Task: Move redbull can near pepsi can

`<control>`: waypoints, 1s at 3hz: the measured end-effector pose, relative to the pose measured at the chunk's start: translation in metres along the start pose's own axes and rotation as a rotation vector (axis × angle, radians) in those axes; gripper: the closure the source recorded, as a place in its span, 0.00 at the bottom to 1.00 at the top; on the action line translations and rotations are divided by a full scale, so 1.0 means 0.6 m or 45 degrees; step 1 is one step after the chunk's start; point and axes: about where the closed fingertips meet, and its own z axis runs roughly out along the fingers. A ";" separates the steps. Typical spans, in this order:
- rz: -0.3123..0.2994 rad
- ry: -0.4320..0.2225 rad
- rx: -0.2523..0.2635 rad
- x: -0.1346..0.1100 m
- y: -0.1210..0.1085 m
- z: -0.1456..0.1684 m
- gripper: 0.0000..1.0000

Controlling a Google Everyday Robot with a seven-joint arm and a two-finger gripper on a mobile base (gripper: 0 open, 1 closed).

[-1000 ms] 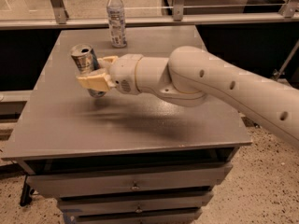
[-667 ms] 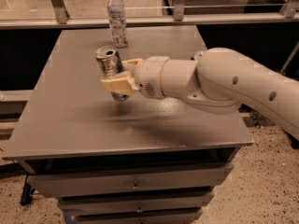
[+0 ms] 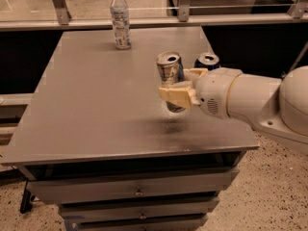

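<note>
The grey table (image 3: 91,109) stood before a glass barrier, a water bottle (image 3: 120,19) at its far edge. Within the last few seconds the gripper (image 3: 180,85), clamped on the redbull can (image 3: 168,69), had carried it from the left part of the table across to the right. There it hung just beside the pepsi can (image 3: 208,60), apparently clear of the surface. The task looked nearly done, with only setting down left. The can's long axis ran close to vertical, top upward.
</note>
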 end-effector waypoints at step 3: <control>0.071 -0.060 0.064 0.006 -0.017 -0.008 1.00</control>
